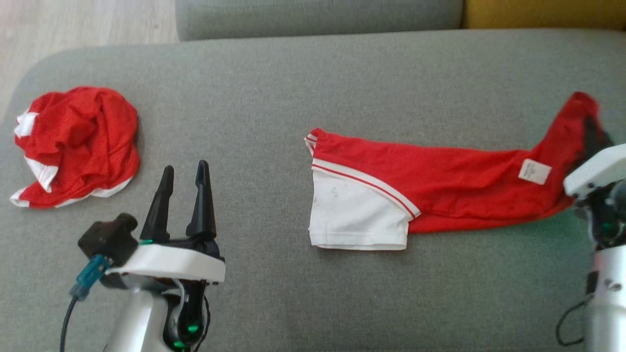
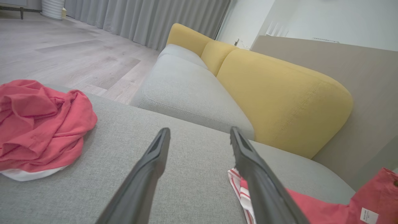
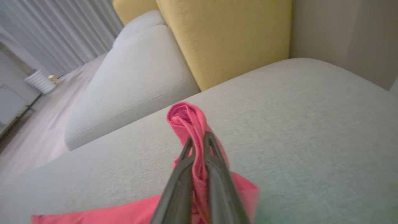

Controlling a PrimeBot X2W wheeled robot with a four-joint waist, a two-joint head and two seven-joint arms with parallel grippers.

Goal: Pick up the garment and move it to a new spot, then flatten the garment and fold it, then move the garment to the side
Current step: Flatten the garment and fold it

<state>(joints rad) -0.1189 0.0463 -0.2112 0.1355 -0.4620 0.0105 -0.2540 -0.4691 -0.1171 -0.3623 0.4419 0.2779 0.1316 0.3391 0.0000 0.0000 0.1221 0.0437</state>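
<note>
While right gripper [image 3: 199, 140] clamps red jersey [image 1: 440, 178], fabric bunched between its closed jaws | left gripper [image 1: 185, 168] gapes wide, empty | crumpled red garment [image 1: 78, 142] left of those jaws

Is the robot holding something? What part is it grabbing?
Yes. The right gripper pinches the stretched-out red garment at its lifted right end. The left gripper is open and empty.

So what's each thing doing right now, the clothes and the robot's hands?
long red garment: laid stretched out, one end pinched.
crumpled red garment: bunched in a heap, untouched.
left gripper: jaws open, holding nothing.
right gripper: jaws shut on the long red garment.
</note>
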